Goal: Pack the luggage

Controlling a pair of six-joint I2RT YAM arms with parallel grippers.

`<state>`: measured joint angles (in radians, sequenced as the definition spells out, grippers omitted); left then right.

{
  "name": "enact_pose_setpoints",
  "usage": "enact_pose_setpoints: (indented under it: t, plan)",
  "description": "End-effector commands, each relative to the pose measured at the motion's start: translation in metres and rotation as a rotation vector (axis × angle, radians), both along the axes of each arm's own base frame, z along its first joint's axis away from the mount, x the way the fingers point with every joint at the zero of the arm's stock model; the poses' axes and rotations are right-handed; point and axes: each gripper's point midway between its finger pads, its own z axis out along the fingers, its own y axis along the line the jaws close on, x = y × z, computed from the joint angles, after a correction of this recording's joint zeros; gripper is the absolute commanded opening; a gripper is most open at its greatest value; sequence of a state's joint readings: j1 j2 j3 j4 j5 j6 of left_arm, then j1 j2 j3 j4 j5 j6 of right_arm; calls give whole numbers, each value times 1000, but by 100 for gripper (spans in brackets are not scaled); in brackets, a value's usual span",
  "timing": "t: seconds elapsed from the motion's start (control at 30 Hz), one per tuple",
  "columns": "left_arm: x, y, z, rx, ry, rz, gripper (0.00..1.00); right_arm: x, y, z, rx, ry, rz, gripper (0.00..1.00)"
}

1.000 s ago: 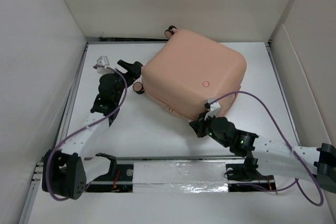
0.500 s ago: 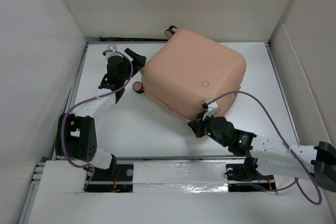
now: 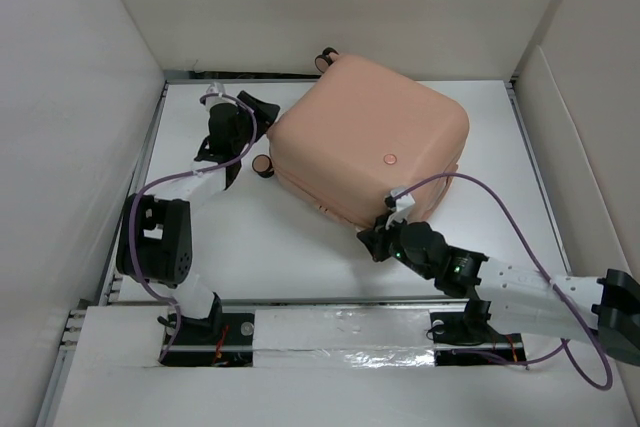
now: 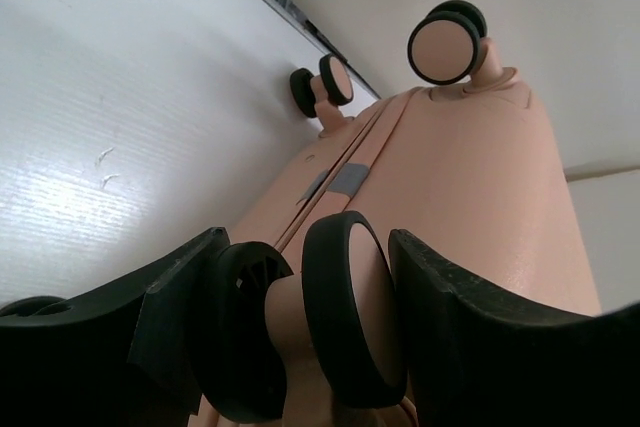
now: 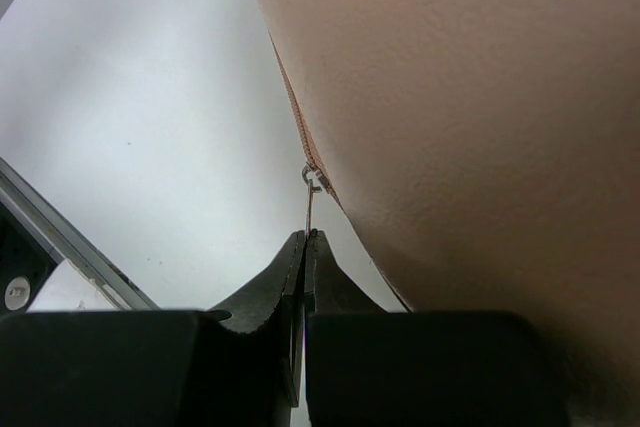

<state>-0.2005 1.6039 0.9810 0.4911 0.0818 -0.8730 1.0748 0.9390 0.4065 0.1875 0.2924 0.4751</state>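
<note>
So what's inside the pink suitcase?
Can't see inside: the suitcase lies closed and hides whatever it holds. Only its outside shows: wheels, the zipper, and the right fingers pinching the zipper pull.

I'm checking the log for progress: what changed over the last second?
The left hand moved farther from the bases along the luggage's wheeled side as its arm folded upward. It is now closed on a caster wheel. The right hand stays pinched on the zipper pull. The luggage has not moved.
</note>
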Motion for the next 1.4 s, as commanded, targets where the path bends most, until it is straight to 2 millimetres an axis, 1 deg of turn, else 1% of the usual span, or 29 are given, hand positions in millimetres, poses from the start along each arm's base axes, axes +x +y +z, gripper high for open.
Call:
enact_pose_setpoints:
  t: [0.0,0.07,0.1,0.17,0.2,0.23,0.33,0.37,0.4,0.43,0.47,0.5,0.53,0.57,0.6,0.63,0.73,0.77,0.8,0.83,0.9,0.93,0.97,1.07,1.1,1.2,1.23,1.3,1.37]
  plan:
    - [6,-5,40,-33,-183,-32,0,-17,19,30,120,-3,95,0]
    - [1,-3,46,-8,-221,-34,0,-15,16,32,117,-8,81,0]
    - [-5,0,40,-3,-225,-26,0,-12,12,30,103,-8,70,0]
    - [-19,12,49,6,-262,24,0,-8,8,33,96,-16,59,0]
    - [-34,19,31,13,-243,43,0,-3,4,35,87,-22,52,0]
    - [-48,26,48,4,-299,69,0,-1,1,38,89,-31,52,0]
    - [-91,50,32,31,-321,160,0,13,-10,45,78,-56,35,0]
    - [-103,47,26,39,-319,158,0,16,-13,48,76,-63,29,0]
    - [-118,49,3,56,-281,158,0,18,-15,49,64,-75,39,0]
    - [-130,49,11,43,-315,143,0,27,-21,54,63,-86,15,0]
    - [-140,45,6,35,-315,120,0,31,-22,55,54,-90,11,0]
    - [-153,45,-15,42,-278,96,0,34,-24,56,37,-96,16,0]
    - [-166,36,-9,17,-309,49,0,38,-24,62,38,-111,11,0]
    - [-173,32,-14,15,-306,24,0,40,-24,64,36,-115,14,0]
    - [-182,31,-30,29,-262,11,0,45,-22,62,26,-118,20,0]
    - [-185,36,-23,30,-290,31,0,45,-19,60,18,-111,33,0]
    - [-185,49,-11,74,-311,90,0,44,-15,53,-3,-79,38,0]
    - [-183,48,-6,81,-320,85,0,39,-17,44,-6,-65,37,0]
    - [-178,45,14,76,-346,78,0,36,-20,42,6,-53,25,0]
    - [-172,40,9,87,-307,59,0,32,-25,48,34,-65,20,0]
    - [-163,32,26,57,-306,40,22,23,-32,37,49,-45,14,0]
    - [-159,27,21,46,-282,21,33,19,-36,41,70,-54,15,0]
    - [-157,25,23,27,-286,19,50,17,-38,39,72,-48,13,0]
    - [-148,23,37,-29,-317,36,65,10,-41,30,57,-22,20,0]
    - [-144,23,50,-39,-338,43,67,9,-42,29,55,-20,21,0]
    - [-124,23,54,-21,-285,79,72,7,-38,27,57,-19,38,0]
    - [-118,25,47,-2,-244,83,73,6,-36,25,51,-16,46,0]
    - [-106,22,59,-2,-242,74,74,5,-33,26,57,-20,58,0]
    - [-99,17,51,0,-215,57,73,6,-32,25,53,-23,60,0]
